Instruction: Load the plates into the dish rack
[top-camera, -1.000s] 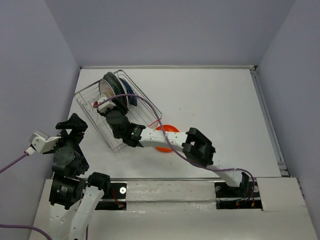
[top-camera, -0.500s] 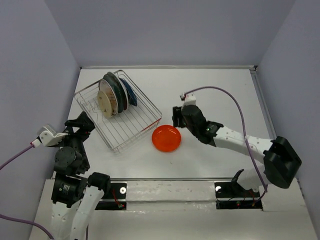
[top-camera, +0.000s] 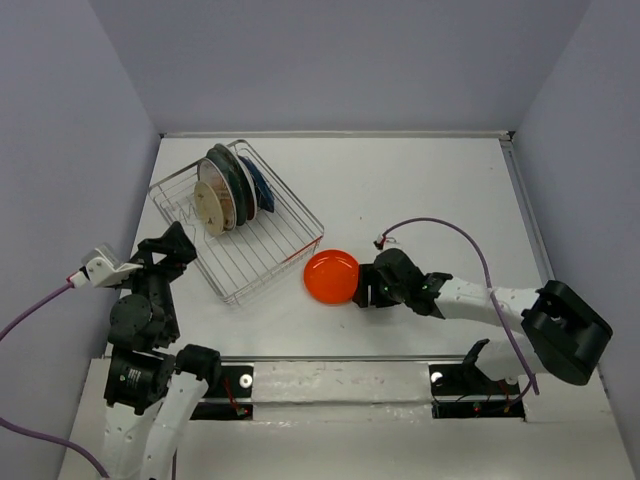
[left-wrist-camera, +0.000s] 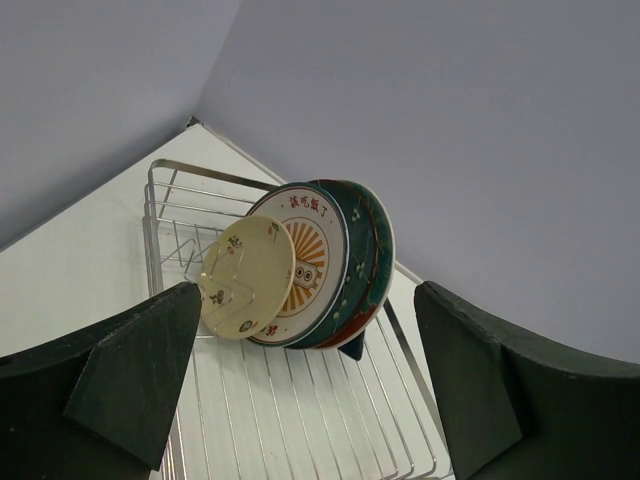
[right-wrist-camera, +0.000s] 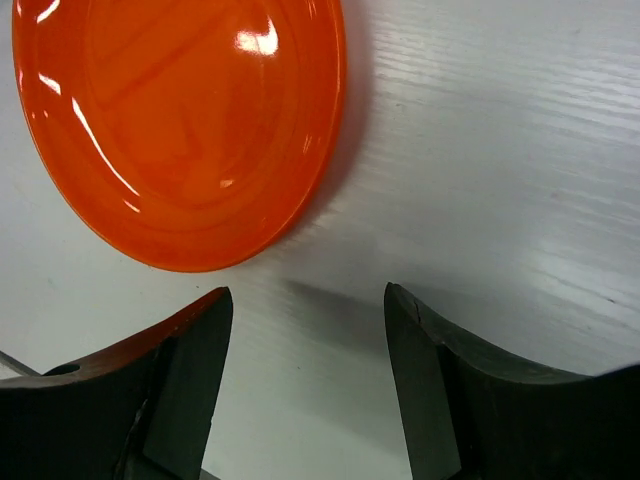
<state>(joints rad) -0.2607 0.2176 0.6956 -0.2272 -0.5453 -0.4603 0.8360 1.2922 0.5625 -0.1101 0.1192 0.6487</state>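
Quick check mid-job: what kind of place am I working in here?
Probably a lab test cell, not a kitchen: a bare white table boxed in by plain grey panels, with a wire dish rack of plates and one orange plate on it.

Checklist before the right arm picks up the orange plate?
1. Right gripper open and empty: ok.
2. Orange plate flat on the table, just off the dish rack, nothing on it: ok.
3. Plate rim between the right fingers: not ok. In the wrist view the rim lies ahead of the tips and off to one side.
4. Free tines in front of the cream plate: ok.
5. Left gripper open, pulled back from the rack: ok.
6. Loaded plates seated firmly in the tines: cannot tell. They stand on edge, leaning together.
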